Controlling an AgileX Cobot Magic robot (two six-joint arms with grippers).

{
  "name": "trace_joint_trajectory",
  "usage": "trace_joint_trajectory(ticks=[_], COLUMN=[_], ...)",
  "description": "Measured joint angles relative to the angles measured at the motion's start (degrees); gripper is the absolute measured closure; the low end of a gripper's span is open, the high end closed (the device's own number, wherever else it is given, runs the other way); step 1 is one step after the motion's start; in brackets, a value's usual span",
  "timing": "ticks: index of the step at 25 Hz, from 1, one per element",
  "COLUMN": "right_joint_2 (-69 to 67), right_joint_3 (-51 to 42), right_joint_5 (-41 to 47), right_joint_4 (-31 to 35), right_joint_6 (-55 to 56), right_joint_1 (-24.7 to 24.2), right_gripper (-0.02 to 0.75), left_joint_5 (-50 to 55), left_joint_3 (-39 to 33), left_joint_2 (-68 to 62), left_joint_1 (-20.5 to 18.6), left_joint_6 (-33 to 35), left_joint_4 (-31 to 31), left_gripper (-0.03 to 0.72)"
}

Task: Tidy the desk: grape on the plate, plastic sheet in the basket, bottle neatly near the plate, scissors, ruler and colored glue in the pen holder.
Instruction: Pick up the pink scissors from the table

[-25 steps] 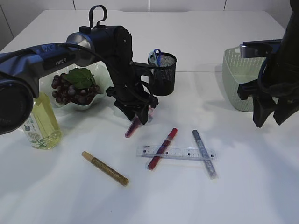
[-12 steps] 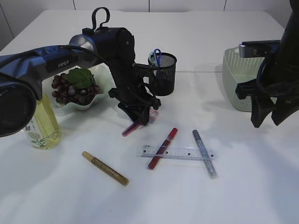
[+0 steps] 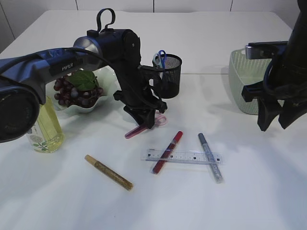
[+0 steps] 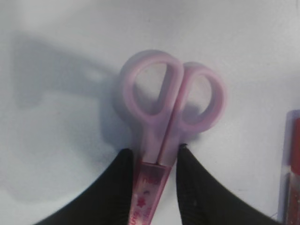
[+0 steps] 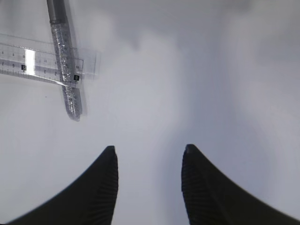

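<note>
**Carrying the scissors to the holder**

My left end effector (image 4: 153, 176) is clamped on the scissors (image 4: 164, 117) just below the pink loops, one finger on each side of the sheath. In the exterior view the scissors (image 3: 142, 126) hang slanted at centre frame, sheathed tip down toward the tabletop (image 3: 201, 201) and loops up to the right. To do this well I judge I should lift until the tip is clear, swing up and right to the holder (image 3: 169, 75), turn the sheath downward over the rim, and release only once the tip is inside, missing the blue handle (image 3: 161, 56) already standing there.

My right end effector (image 5: 149, 183) is spread and holds nothing, low in its wrist view above bare tabletop; the ruler (image 5: 44, 60) and silver glue (image 5: 65, 61) lie crossed at upper left.

Outward: red glue (image 3: 167, 151) under the ruler, gold glue (image 3: 108, 172) at lower left, grape (image 3: 76, 91) on the plate (image 3: 108, 81), bottle (image 3: 42, 125) beside it, basket (image 3: 243, 76) at right.

I cannot tell whether the tip touches the tabletop. My right arm hides part of the basket; I see no plastic sheet.
</note>
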State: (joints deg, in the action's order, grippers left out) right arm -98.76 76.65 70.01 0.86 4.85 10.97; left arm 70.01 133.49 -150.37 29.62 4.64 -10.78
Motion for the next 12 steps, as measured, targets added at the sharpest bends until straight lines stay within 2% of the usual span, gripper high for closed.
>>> trace_joint_trajectory(ticks=[12], right_joint_2=[0.0], right_joint_3=[0.0], right_joint_5=[0.0], right_joint_4=[0.05], right_joint_6=[0.0], right_joint_1=[0.0], right_gripper=[0.374], left_joint_5=[-0.41], left_joint_3=[-0.96], left_joint_2=[0.11], left_joint_1=[0.0], left_joint_6=[0.46], left_joint_4=[-0.34], left_gripper=[0.449])
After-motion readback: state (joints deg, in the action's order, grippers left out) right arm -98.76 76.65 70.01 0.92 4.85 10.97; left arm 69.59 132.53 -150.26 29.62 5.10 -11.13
